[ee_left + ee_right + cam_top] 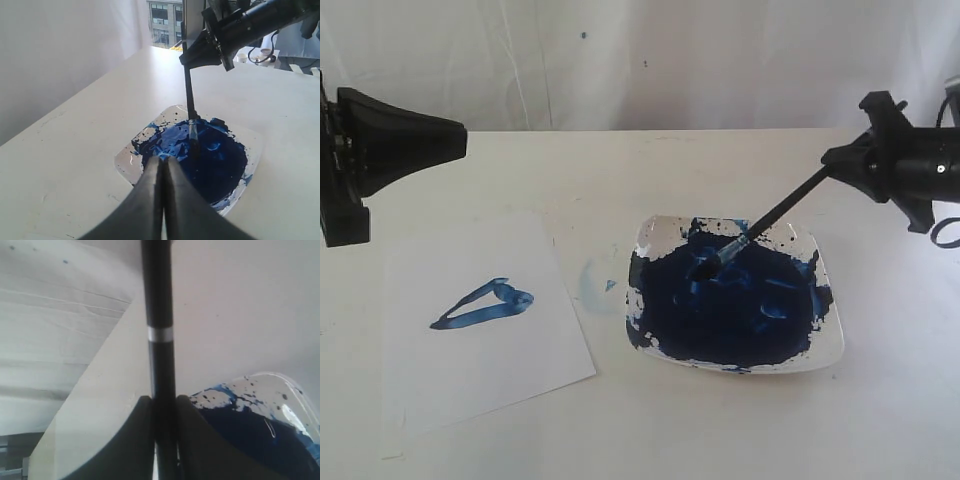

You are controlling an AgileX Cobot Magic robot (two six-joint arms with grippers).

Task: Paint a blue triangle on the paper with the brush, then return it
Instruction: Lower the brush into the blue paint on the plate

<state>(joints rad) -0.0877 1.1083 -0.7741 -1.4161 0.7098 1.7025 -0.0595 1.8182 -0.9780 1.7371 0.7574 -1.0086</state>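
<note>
One long slant marks the brush: its black handle runs from the right gripper at the upper right of the exterior view down toward the lower left, and its bristle end is sunk in the dark blue paint near the upper middle of the plate. The plate sits right of centre on the table, with bare tabletop below and to its right. The paper lies at the lower left and bears the blue triangle, whose narrow point aims left. A pale smudge lies in the gap between paper and plate. The right gripper's fingers clamp the handle from both sides. At the upper left the left gripper hangs above the table, fingers pressed together and holding nothing.
</note>
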